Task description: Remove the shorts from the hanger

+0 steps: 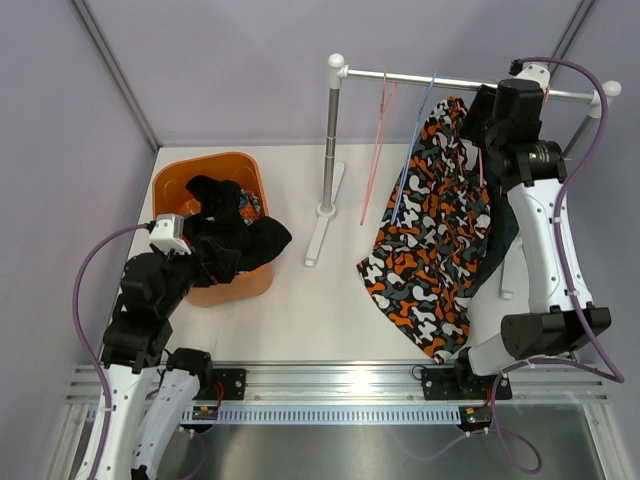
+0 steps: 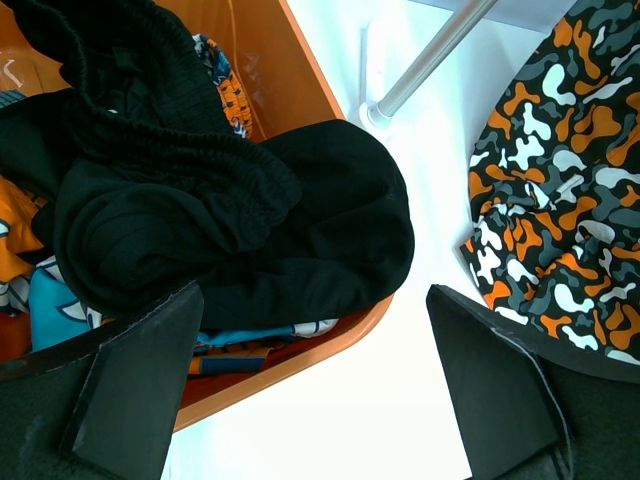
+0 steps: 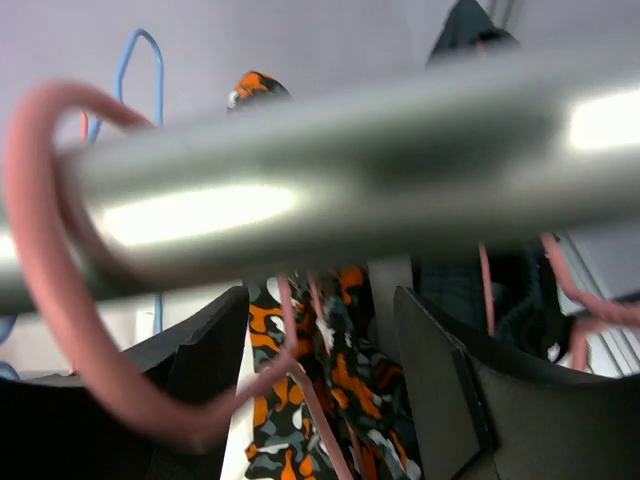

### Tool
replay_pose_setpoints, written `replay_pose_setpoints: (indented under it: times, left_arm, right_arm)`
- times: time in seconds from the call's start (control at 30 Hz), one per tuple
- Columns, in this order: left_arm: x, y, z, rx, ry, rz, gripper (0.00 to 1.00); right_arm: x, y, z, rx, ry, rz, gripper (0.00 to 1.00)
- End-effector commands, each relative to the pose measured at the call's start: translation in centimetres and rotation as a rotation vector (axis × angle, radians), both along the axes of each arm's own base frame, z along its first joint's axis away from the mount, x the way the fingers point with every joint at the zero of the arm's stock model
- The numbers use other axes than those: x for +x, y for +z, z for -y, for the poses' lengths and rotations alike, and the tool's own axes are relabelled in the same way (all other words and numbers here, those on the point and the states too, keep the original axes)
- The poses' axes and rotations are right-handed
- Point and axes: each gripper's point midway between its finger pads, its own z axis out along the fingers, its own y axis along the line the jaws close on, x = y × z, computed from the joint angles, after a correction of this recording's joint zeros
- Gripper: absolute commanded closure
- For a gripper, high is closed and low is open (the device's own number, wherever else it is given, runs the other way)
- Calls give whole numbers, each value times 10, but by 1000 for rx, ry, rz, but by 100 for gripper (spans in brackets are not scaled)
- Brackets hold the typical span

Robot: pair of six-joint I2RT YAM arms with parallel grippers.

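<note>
The orange/black/white camouflage shorts [image 1: 430, 240] hang from the rail [image 1: 450, 84] on a pink hanger [image 3: 300, 340]; they also show in the right wrist view [image 3: 340, 380] and the left wrist view [image 2: 570, 200]. The dark navy shorts [image 1: 500, 235] hang behind them. My right gripper [image 1: 472, 125] is open just under the rail [image 3: 330, 170], its jaws [image 3: 320, 300] on either side of the pink hanger wire. The black shorts [image 2: 230, 210] lie in the orange basket [image 2: 300, 100], draped over its rim, on the teal-blue patterned shorts [image 2: 55, 305]. My left gripper [image 2: 312, 295] is open and empty above the basket's rim.
An empty pink hanger [image 1: 378, 150] and an empty blue hanger [image 1: 415, 150] hang on the rail to the left of the camouflage shorts. The rack's left post [image 1: 331, 140] stands on a white foot [image 1: 320, 235] between basket and shorts. Grey walls enclose the white table [image 1: 320, 310].
</note>
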Motion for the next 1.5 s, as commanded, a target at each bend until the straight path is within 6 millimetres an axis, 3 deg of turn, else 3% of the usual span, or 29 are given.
replay_pose_setpoints:
  times: [0.0,0.2,0.33,0.5,0.7,0.93,1.1,1.27,1.43,1.47]
  left_arm:
    - [3,5,0,12,2,24,1]
    - [3,4,1,12,-3,21,1]
    - [3,4,2,13,-6,19,1]
    - [2,4,2,14,-7,19,1]
    - [2,3,3,16,-8,15,1]
    - [1,3,4,18,-12,15,1]
    - [1,2,5,18,-13,12,1]
    - [1,2,5,18,-15,14,1]
    - [2,1,7,16,-22,5,1]
    - [2,0,7,16,-24,4,1]
  right_arm:
    - [18,24,-9,39,37,82,34]
    - [23,18,-13,56,52,68,56]
    - [18,14,-11,53,47,59,62]
    - [5,25,-11,56,52,84,74]
    - [-4,38,-10,60,47,104,100]
    - [-25,68,-14,89,78,169,100]
    - [-53,83,-13,95,89,182,100]
    - [-91,73,-18,117,127,163,100]
    - [-128,38,-34,154,224,81,100]
    - [-143,43,-35,155,243,107,100]
